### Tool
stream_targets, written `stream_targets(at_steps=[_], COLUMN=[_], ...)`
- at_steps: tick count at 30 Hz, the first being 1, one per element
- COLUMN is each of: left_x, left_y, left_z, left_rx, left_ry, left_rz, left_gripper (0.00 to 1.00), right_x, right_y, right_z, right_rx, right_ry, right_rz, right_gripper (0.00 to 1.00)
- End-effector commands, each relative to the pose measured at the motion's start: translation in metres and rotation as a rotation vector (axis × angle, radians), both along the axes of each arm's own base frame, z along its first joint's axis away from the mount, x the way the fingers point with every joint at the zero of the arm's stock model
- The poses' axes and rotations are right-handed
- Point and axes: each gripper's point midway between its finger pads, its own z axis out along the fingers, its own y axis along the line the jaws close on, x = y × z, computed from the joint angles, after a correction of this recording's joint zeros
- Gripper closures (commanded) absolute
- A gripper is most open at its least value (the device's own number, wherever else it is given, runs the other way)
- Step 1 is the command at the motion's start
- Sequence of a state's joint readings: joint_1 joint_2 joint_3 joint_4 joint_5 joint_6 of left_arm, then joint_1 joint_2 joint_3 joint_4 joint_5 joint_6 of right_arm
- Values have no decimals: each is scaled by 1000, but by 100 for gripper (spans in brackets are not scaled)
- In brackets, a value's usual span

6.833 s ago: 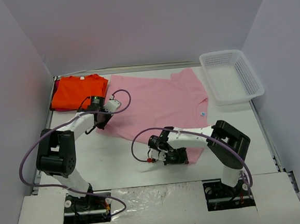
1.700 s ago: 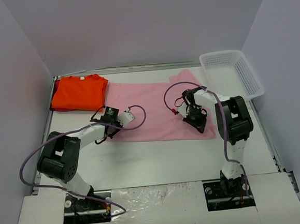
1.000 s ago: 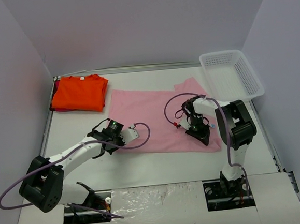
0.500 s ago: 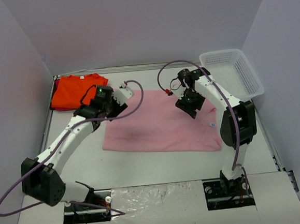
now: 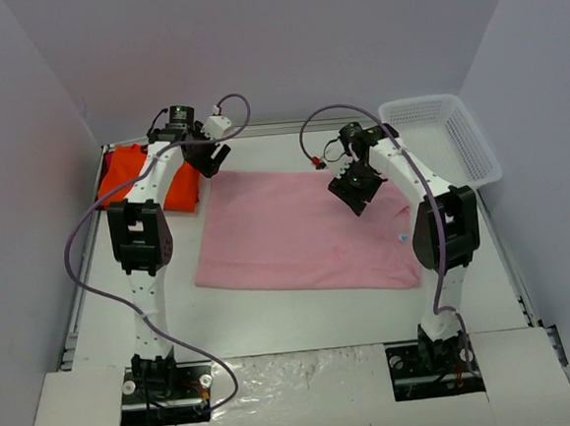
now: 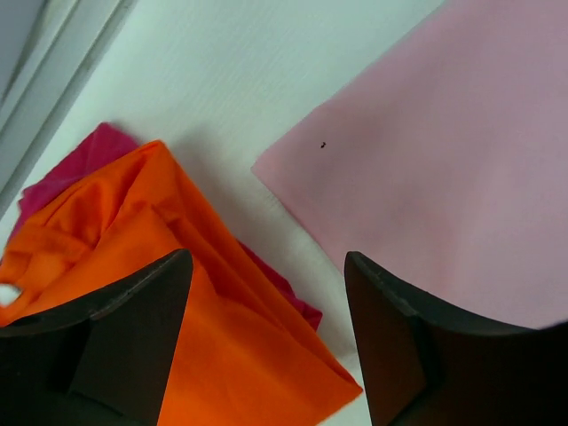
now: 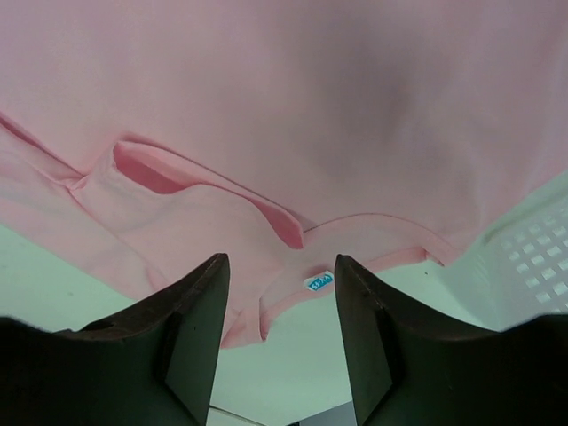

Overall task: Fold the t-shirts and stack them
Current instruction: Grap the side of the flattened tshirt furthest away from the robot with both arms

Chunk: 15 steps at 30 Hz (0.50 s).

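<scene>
The light pink t-shirt (image 5: 297, 237) lies flat in a wide folded rectangle mid-table, its collar and small blue label (image 7: 318, 281) toward the right end. The bright orange t-shirt (image 5: 182, 182) sits folded at the back left, partly behind my left arm. My left gripper (image 5: 212, 160) hangs open over the gap between the orange shirt (image 6: 115, 222) and the pink shirt's corner (image 6: 444, 160), holding nothing. My right gripper (image 5: 354, 190) hangs open above the pink shirt (image 7: 311, 89) near its collar, also holding nothing.
A white mesh basket (image 5: 425, 103) stands at the back right, and its corner shows in the right wrist view (image 7: 532, 248). A magenta cloth (image 6: 75, 164) peeks out from under the orange shirt. Grey walls close in the table on three sides.
Both grippers opened and let go of the pink shirt, which now lies folded flat. Both arms lifted and swung to the back, the left one toward the orange shirt.
</scene>
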<state>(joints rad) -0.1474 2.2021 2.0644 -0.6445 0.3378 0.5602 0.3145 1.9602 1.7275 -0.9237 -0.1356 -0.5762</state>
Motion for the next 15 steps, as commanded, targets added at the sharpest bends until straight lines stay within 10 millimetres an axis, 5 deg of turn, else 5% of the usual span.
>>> stream_targets(at_steps=[1, 8, 15], left_x=[-6, 17, 25], left_y=[-8, 2, 2], left_z=[-4, -43, -58], left_rx=[-64, -79, -82], left_ry=[91, 147, 147], left_rz=[-94, -89, -97], left_gripper=[32, 29, 28], right_x=[-5, -5, -9], right_y=[1, -5, -9], right_z=[-18, -35, -48], right_rx=[-6, -35, -60], right_ry=[66, 109, 144], right_rz=[-8, -27, -36], right_gripper=[53, 54, 56])
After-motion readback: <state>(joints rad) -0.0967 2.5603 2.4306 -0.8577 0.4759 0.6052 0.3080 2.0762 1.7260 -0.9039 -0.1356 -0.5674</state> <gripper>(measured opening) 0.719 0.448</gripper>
